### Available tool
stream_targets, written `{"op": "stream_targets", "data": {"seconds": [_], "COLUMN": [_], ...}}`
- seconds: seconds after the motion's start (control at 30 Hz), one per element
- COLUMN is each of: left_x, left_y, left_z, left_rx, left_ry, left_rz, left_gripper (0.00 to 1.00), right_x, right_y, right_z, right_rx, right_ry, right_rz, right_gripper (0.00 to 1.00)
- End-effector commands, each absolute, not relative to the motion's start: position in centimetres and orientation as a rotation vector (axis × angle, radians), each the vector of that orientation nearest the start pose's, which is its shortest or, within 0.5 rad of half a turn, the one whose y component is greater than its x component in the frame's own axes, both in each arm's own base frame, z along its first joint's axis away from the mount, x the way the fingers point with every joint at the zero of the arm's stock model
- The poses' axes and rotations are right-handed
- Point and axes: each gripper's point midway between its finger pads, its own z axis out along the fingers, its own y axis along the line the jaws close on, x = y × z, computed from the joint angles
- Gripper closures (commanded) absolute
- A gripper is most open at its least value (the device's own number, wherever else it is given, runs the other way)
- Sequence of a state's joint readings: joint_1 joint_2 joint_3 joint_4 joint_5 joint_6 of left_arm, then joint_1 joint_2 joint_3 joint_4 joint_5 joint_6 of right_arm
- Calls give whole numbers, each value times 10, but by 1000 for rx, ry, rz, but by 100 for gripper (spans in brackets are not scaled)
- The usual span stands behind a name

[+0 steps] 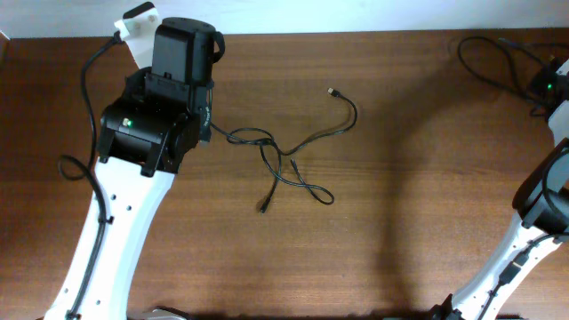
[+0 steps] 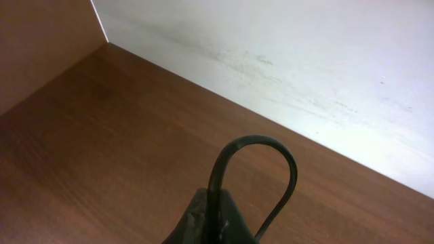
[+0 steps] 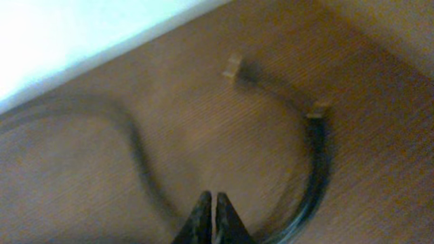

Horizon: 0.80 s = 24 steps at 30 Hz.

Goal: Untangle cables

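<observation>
The cables (image 1: 283, 164) are thin black cords lying tangled in the middle of the brown table. One metallic plug end (image 1: 332, 91) reaches to the back and another end (image 1: 263, 207) points to the front. My left gripper (image 2: 213, 217) is shut on one cable, which loops up above the jaws (image 2: 254, 141). In the overhead view that gripper sits at the tangle's left end (image 1: 210, 132). My right gripper (image 3: 213, 203) is shut on another black cable, low over the table near the back wall.
A black cable lies at the table's back right and also shows in the right wrist view (image 3: 317, 169). The white wall (image 2: 305, 61) runs along the table's back edge. The left arm's body (image 1: 160, 107) covers the back left.
</observation>
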<state>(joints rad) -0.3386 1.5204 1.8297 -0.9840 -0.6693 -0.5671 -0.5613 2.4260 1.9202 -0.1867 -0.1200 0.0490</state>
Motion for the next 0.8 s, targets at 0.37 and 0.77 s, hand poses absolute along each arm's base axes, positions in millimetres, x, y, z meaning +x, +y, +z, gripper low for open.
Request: {"op": "stream_targets", "data": {"seconds": [0.37, 0.77], "left_x": [425, 418], "left_y": [-35, -34], "left_z": [433, 491], "left_rx": [-569, -553], "left_ry": [1779, 1602], "left_rz": [91, 8], "left_gripper": [100, 100], "right_x": [444, 331], "right_y": [57, 321], "right_z": [356, 264], "right_rx": [-342, -1112], "right_ry": [2199, 2308], "right_rz": [280, 608], "right_gripper": [3, 3]}}
